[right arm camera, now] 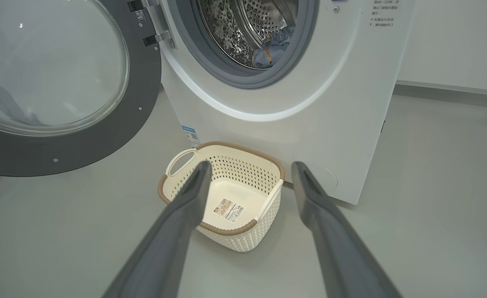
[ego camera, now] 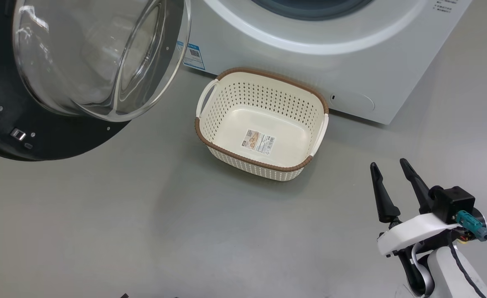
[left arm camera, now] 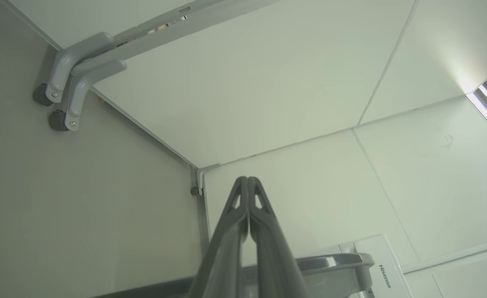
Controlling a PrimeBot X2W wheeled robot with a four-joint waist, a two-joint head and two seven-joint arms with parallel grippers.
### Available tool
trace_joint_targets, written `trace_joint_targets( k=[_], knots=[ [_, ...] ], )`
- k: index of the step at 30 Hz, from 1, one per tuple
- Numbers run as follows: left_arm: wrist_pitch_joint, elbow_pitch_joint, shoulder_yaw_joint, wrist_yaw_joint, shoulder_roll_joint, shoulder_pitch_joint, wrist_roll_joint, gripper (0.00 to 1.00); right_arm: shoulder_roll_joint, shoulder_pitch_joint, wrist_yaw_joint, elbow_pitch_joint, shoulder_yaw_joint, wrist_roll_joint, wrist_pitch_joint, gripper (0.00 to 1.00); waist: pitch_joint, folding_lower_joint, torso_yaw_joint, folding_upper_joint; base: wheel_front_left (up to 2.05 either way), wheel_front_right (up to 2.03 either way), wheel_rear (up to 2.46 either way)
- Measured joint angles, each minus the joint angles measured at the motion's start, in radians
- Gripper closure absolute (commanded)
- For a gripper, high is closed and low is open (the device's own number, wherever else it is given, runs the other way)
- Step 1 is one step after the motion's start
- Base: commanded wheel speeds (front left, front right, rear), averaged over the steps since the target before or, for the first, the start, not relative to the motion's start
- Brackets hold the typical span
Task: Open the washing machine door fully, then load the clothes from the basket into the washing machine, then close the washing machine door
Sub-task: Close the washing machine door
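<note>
The washing machine (ego camera: 309, 70) (right arm camera: 330, 107) stands on the grey floor, and its round black-rimmed door (ego camera: 61, 74) (right arm camera: 57, 91) hangs wide open to the left. Light blue clothes (right arm camera: 270, 47) lie inside the steel drum. In front of the machine sits the cream basket (ego camera: 204, 128) (right arm camera: 264, 231), holding nothing but its sticker. My right gripper (ego camera: 390, 165) (right arm camera: 251, 169) hovers open, to the right of the basket and nearer to me, with nothing between its fingers. The left gripper (left arm camera: 247, 180) is shut on nothing and points up at white wall panels.
Bare grey floor surrounds the basket. A grey rail with two brackets (left arm camera: 73, 78) crosses the left wrist view's top left. Part of the white machine with a brand name (left arm camera: 384, 277) shows at that view's lower right. A skirting board (right arm camera: 450, 93) runs behind the machine.
</note>
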Motion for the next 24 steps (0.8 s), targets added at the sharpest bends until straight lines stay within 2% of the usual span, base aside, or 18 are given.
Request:
trace_joint_targets(
  k=[4,12,24],
  knots=[
    [0.052,0.012,0.014,0.023,0.033,-0.033,-0.051,1.00,-0.011,-0.017,0.000,-0.004,-0.003,-0.001,0.000,0.00,0.021,0.0000,-0.012,0.0000,0.00,0.00,0.00],
    [0.125,0.049,0.013,0.026,0.088,-0.069,-0.070,1.00,-0.031,-0.026,0.000,-0.004,-0.004,-0.002,0.000,0.00,0.050,0.0000,-0.031,0.0000,0.00,0.00,0.00],
    [0.218,0.101,0.007,0.006,0.106,-0.088,-0.121,1.00,-0.047,-0.042,0.000,-0.004,0.003,-0.003,0.000,0.00,0.068,0.0000,-0.058,0.0000,0.00,0.00,0.00]
  ],
)
